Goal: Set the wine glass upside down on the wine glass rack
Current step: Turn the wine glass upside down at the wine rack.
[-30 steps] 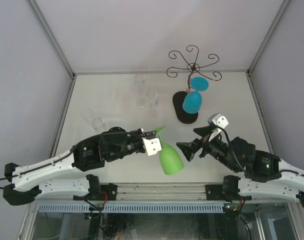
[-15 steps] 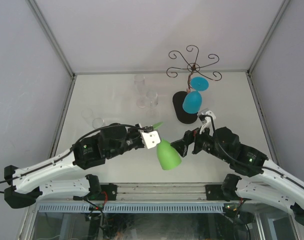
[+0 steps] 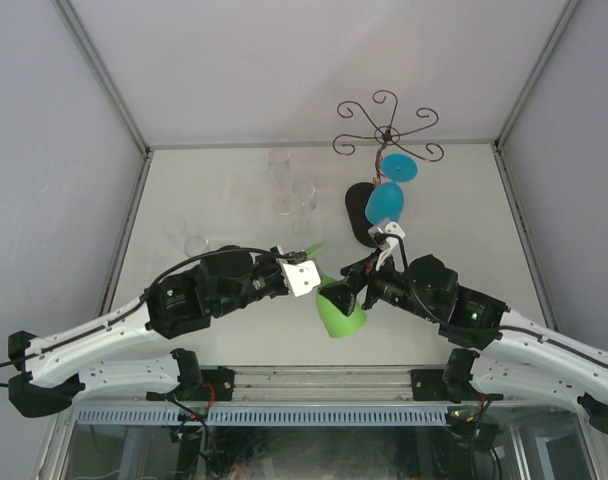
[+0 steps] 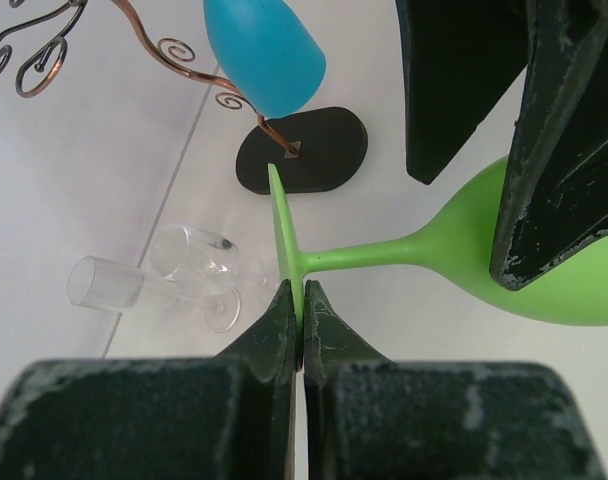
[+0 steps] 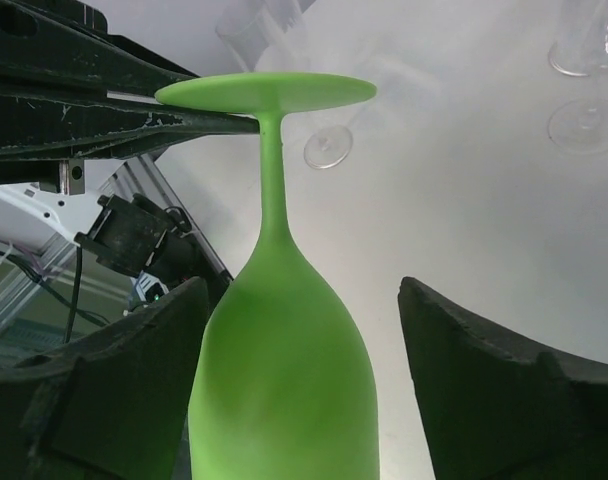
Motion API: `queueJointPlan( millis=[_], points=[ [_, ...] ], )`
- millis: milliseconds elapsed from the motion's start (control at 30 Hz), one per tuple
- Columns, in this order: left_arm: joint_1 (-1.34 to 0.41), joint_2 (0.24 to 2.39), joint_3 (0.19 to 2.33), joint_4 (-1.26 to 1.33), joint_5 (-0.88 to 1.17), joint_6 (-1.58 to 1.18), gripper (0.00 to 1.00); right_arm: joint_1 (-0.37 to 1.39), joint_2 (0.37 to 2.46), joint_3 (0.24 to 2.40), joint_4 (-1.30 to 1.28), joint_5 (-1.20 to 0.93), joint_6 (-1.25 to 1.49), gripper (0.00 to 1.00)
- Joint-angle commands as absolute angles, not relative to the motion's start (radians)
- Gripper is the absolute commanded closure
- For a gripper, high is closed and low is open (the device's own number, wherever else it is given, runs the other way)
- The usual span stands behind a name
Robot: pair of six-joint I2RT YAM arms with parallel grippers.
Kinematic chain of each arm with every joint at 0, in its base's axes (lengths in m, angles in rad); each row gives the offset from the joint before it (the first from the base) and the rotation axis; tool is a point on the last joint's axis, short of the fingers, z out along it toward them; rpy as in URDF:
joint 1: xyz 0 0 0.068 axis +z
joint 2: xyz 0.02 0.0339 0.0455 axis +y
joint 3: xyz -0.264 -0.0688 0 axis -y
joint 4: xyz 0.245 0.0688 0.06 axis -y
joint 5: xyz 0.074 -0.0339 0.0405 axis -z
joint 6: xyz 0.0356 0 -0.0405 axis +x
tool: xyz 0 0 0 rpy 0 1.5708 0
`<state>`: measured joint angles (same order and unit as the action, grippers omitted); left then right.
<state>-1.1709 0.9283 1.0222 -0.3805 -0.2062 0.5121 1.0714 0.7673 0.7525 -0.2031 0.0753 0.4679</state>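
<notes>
Tools meet above the tabletop: left tool stays clamped shut on the green wine glass by its foot, while right tool, well clear a second ago, now straddles the bowl, jaws open, short of the wine glass rack

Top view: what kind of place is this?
Probably a robot lab booth: plain white walls, a left arm and right arm bolted by the table, a wine glass rack for practice.

My left arm and right arm are white shells over black joints, with black cables and green lights. My left end effector and right end effector have scuffed matte-black fingers.
</notes>
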Motion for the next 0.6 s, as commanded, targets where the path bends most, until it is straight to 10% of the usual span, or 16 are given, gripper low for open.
queueJointPlan(
  millis=[0,567],
  points=[
    [-1.165,0.916,1.028,-0.333,-0.19,0.505,1.0,1.055,0.791,0.791,-0.133,0.011,0.462,0.28],
    [-1.165,0.931,1.033,-0.357,-0.152,0.509,1.0,1.032,0.906,0.865,-0.18,-0.003,0.42,0.67]
  ],
)
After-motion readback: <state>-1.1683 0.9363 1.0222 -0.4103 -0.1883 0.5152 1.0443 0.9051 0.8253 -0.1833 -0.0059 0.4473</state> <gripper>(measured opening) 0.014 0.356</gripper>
